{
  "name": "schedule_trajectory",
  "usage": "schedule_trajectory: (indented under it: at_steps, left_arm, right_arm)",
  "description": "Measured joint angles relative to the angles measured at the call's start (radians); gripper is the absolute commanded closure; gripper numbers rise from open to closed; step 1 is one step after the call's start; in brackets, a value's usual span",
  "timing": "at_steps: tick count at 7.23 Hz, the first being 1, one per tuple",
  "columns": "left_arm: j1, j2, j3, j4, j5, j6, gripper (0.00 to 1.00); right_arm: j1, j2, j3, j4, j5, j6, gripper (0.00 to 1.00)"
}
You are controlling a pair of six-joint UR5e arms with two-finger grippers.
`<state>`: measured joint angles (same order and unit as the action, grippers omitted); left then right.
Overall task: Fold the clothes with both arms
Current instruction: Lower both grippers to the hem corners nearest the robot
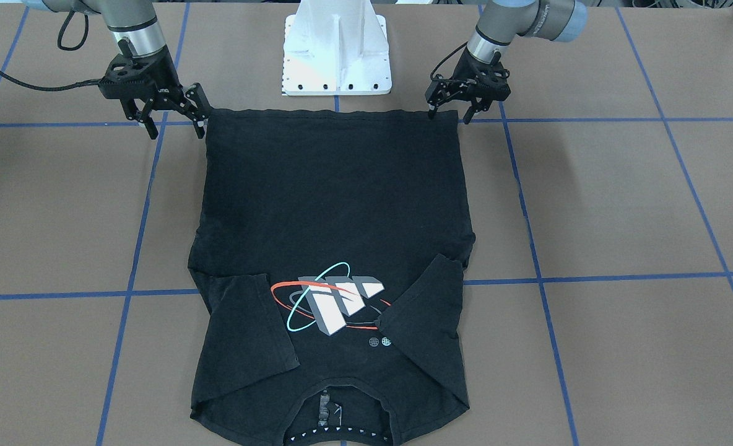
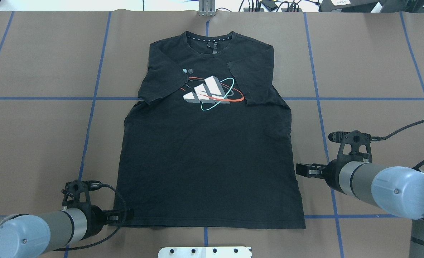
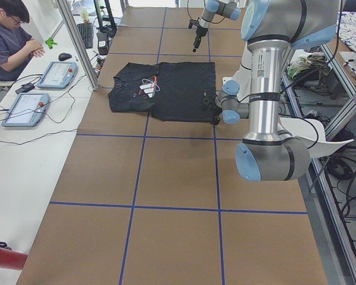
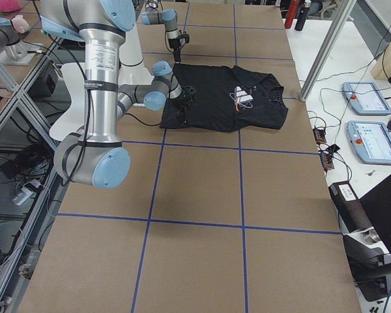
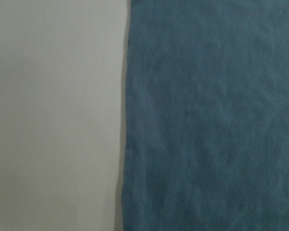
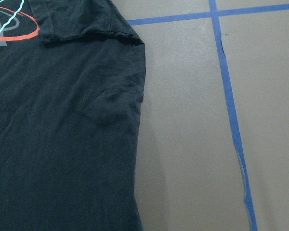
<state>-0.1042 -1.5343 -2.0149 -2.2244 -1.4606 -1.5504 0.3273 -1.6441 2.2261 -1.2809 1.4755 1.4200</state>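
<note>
No words or numbers can be read. The shirt (image 2: pixel 205 161) graphic (image 2: pixel 207 94) is wordless blocks and ellipses. Small print on the left arm (image 3: pixel 264 89) is too blurred.

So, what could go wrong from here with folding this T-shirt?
1. The left gripper sits at a hem corner of the T-shirt, while the right gripper looks off the cloth, beside the side edge; an uneven grasp could skew the fold.
2. The folded-in sleeves lie loose and might flop open.
</note>
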Motion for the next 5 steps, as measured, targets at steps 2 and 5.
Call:
schedule_trajectory:
  at_steps: [2, 5]
  left_arm:
    - [0.019, 0.002, -0.004, 0.000, 0.002, -0.007, 0.52]
    - [0.021, 0.004, -0.011, 0.008, 0.002, -0.008, 1.00]
  right_arm:
    - [-0.002, 0.000, 0.001, 0.000, -0.001, 0.000, 0.00]
    - [-0.003, 0.004, 0.001, 0.000, -0.001, 0.000, 0.00]
